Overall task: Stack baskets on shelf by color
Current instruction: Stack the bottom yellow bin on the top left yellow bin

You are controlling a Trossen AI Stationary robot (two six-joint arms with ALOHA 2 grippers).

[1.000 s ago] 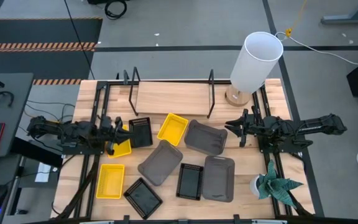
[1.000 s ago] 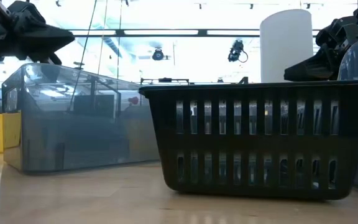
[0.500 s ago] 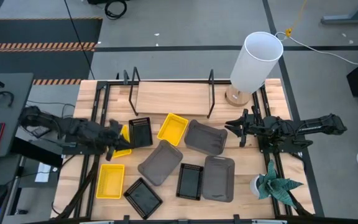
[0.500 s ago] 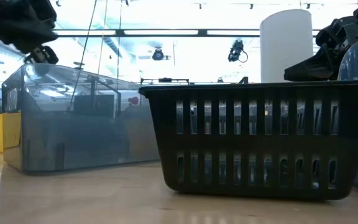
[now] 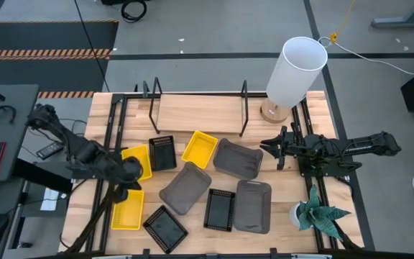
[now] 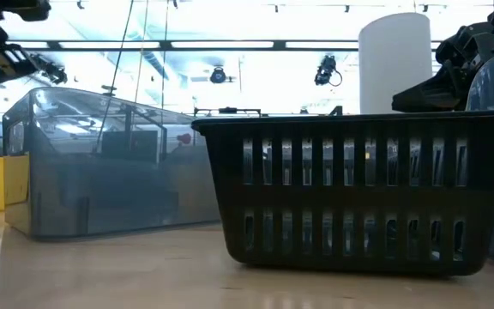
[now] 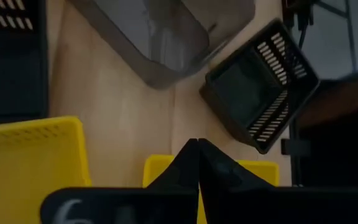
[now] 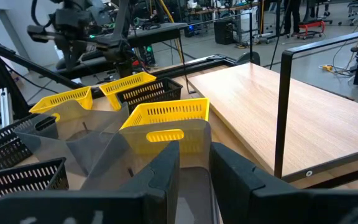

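High view, baskets: nine lie loose on the table's front half, none on the shelf yet. Yellow ones: one near the left edge (image 5: 135,161), one toward the front-left corner (image 5: 127,209), one mid-table (image 5: 200,149).
Grey baskets: three, around the middle (image 5: 185,188), (image 5: 237,159), (image 5: 253,206).
Black mesh baskets: one beside the left yellow one (image 5: 162,152), one at the front edge (image 5: 165,228), one between two grey ones (image 5: 220,209).
Shelf: the bare board (image 5: 196,113) sits along the table's back edge inside its black rods.
Left gripper: (image 5: 129,173) above the gap between the two left yellow baskets, fingers pressed together on nothing, as the left wrist view shows (image 7: 197,163).
Right gripper: (image 5: 270,148) hangs by the right-hand grey basket, fingers parted around a gap (image 8: 194,163); whether it holds the rim, I cannot tell.
Risk, left: closed fingers coming down would shove a yellow basket, not catch its wall.
Risk, right: a thin-rim grip may slip or tilt the grey basket when lifted.
Risk, shelf: upright rods could snag a carried basket.
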